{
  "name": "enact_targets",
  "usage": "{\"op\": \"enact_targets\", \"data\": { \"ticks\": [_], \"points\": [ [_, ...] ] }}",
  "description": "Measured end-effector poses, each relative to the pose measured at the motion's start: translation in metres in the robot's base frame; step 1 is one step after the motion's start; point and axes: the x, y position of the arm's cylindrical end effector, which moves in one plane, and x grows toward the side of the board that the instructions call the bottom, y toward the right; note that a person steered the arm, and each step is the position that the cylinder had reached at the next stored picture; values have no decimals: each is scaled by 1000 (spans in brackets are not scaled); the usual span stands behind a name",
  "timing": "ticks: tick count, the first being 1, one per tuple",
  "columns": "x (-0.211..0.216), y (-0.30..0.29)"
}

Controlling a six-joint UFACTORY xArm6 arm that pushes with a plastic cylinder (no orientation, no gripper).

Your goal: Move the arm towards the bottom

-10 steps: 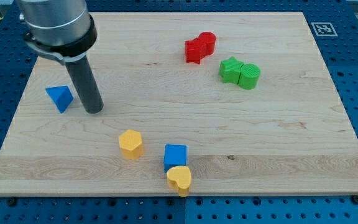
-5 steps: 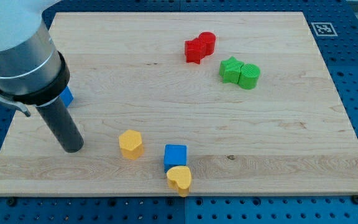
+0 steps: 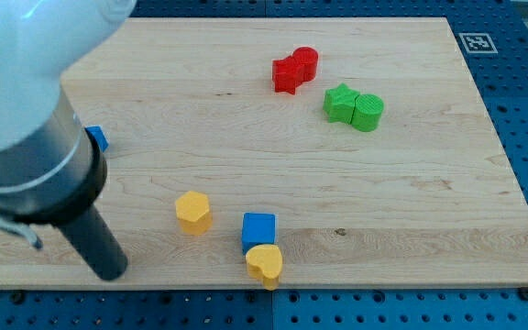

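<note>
My tip (image 3: pixel 110 273) rests on the wooden board (image 3: pixel 273 183) close to its bottom-left corner, just above the bottom edge. The arm ends in a plain dark rod, so it has no hand to open or close and it holds nothing; the tip touches no block.

The nearest block is the yellow block (image 3: pixel 192 212), which sits to the right of the tip and a little higher, clearly apart from it. Further right, near the bottom edge, the blue cube (image 3: pixel 258 229) stands with the yellow heart-shaped block (image 3: pixel 265 264) touching it from below, right at the board's bottom edge.

Near the left edge, a small blue block (image 3: pixel 97 139) shows only as a corner behind the arm's body, so its shape cannot be made out.

Toward the top-right part of the board, the two red blocks (image 3: pixel 294 70) sit pressed together. Below and to their right the green star-shaped block (image 3: pixel 340 102) touches the green cylinder (image 3: pixel 368 112).

A black-and-white marker (image 3: pixel 478 42) sits off the board by its top-right corner.
</note>
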Motion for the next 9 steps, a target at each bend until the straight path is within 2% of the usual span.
{"op": "enact_targets", "data": {
  "ticks": [4,9],
  "points": [
    [0,30],
    [0,37]
  ]
}}
